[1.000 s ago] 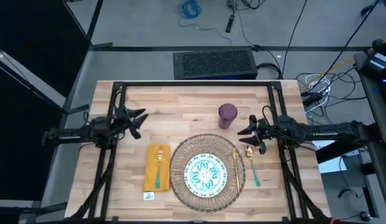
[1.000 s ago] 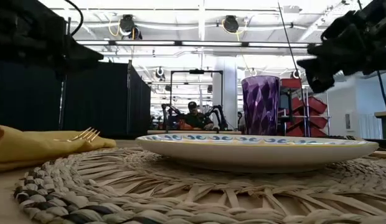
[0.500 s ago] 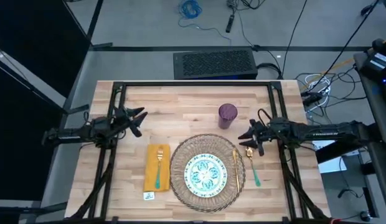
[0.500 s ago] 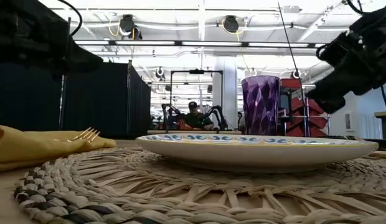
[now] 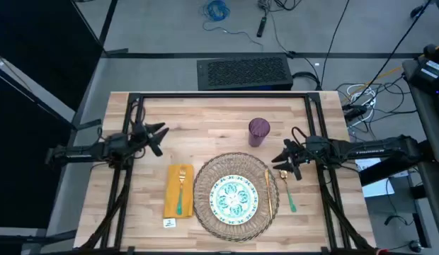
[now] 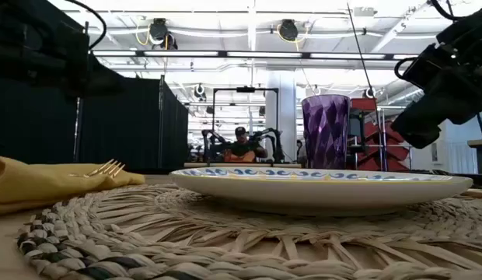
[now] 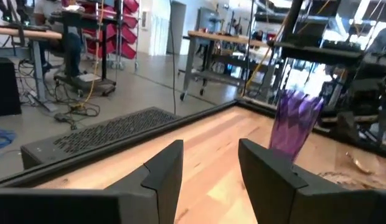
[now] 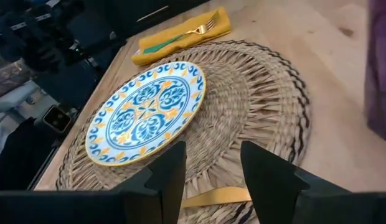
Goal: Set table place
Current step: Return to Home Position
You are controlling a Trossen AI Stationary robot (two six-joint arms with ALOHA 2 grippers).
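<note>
Right gripper (image 5: 283, 159) hangs just off the right rim of the woven mat (image 5: 236, 161), fingers parted, nothing between them. The low view shows it raised clear of the table (image 5: 205, 120). Green-handled spoon (image 5: 288, 190) lies on the wood near its fingertips, long axis crosswise to the arm's own line and parallel to the gold knife (image 5: 269, 193) on the mat's right part. Plate (image 5: 236, 197) is centred on the mat, purple cup (image 5: 258, 131) upright just past the mat's far rim, fork (image 5: 181, 190) on the yellow napkin (image 5: 170, 195) left of the mat. The whole setting lies inboard of the right gripper, so a pull-back outward along the arm should lead away from it, the spoon's bowl being the nearest hazard. Left gripper (image 5: 157, 134), also parted and empty, waits well apart at the left.
</note>
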